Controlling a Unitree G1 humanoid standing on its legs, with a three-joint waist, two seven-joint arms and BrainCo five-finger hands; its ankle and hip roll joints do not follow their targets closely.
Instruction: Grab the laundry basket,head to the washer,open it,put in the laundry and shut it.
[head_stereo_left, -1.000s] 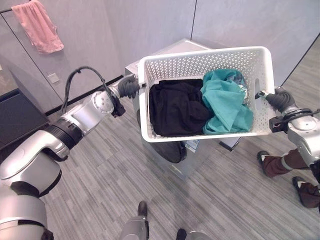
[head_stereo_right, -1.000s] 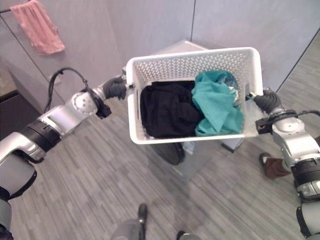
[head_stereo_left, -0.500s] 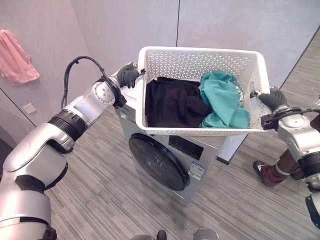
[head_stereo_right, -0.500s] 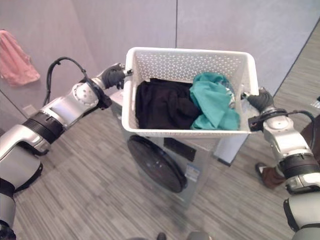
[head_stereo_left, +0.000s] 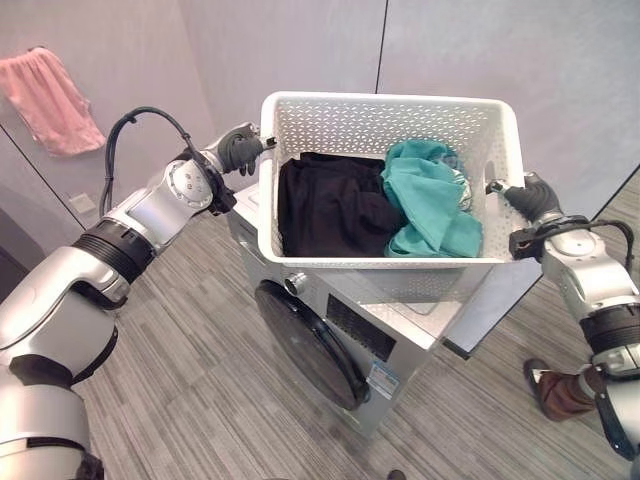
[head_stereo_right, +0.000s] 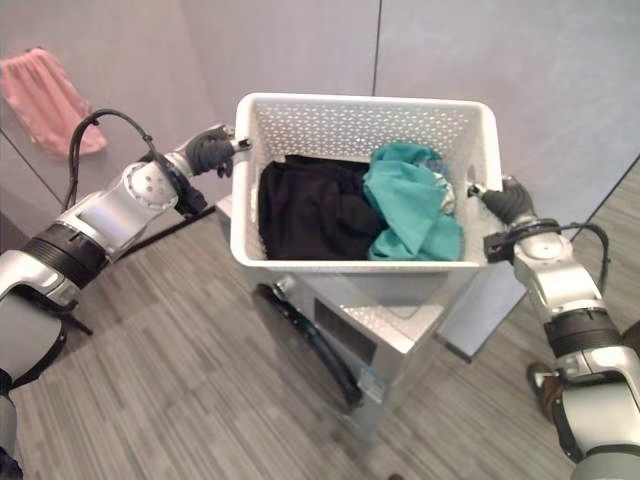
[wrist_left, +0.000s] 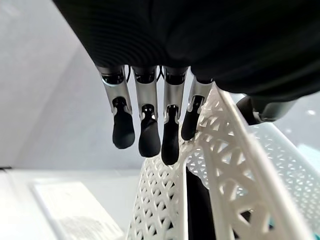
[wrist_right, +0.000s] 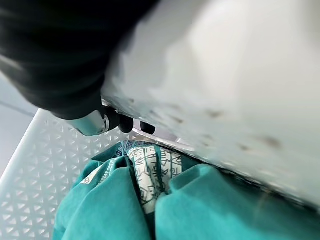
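I hold a white perforated laundry basket up between both hands, just above the top of a silver front-loading washer. Its round dark door is shut. A black garment and a teal garment lie inside the basket. My left hand grips the basket's left end; in the left wrist view its fingers lie against the rim, with the thumb on the other side. My right hand is curled on the right end, its fingers hooked at the handle above the teal garment.
A pink towel hangs on the grey wall at the left. A person's shoe and trouser leg stand on the wood-look floor at the lower right. Grey wall panels rise close behind the washer.
The whole view has shifted as I moved. The washer now shows closer under the basket. Both hands keep the same hold on the basket.
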